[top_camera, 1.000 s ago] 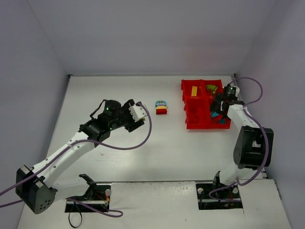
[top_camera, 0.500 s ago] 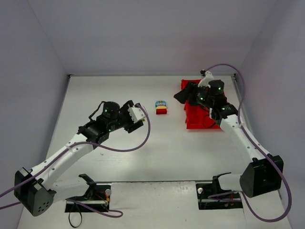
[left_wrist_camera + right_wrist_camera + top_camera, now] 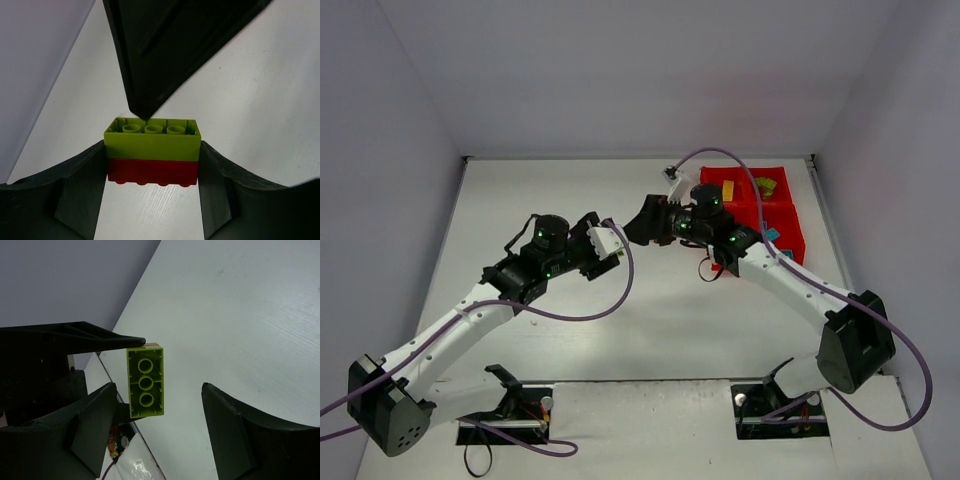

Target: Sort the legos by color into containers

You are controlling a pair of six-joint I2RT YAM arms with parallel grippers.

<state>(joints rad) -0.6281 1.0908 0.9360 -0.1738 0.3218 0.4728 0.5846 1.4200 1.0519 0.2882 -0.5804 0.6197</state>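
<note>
You are clamping the left gripper (image 3: 152,159) on a two-brick stack, a green brick (image 3: 152,145) snapped on top of a red brick (image 3: 152,171). Both left fingers (image 3: 82,192) are pressing the short ends, so the jaws are closed on the stack. You are holding it above the table (image 3: 550,190), well apart from the red tray (image 3: 785,215) on the side toward the left arm. I'm reading this as a brace: two colours can't go into one bin, so one arm is steadying the stack while the other pulls.

You are bringing the right gripper (image 3: 159,386) in over the stack from the tray side. Its jaws are spread wide, one finger either side of the green brick, and neither is touching it in the right wrist view. In the left wrist view one right finger (image 3: 150,60) is hanging just above the green brick's hollow underside.

The tray is sitting unattended. Yellow, green and teal pieces are showing in separate bins, though I cannot tell the exact count from the top view.

Likely step in hand: splitting green from red. For the next move you are needing the right jaws on the green brick only, clear of the red one below, or the whole stack may lift or twist out.
</note>
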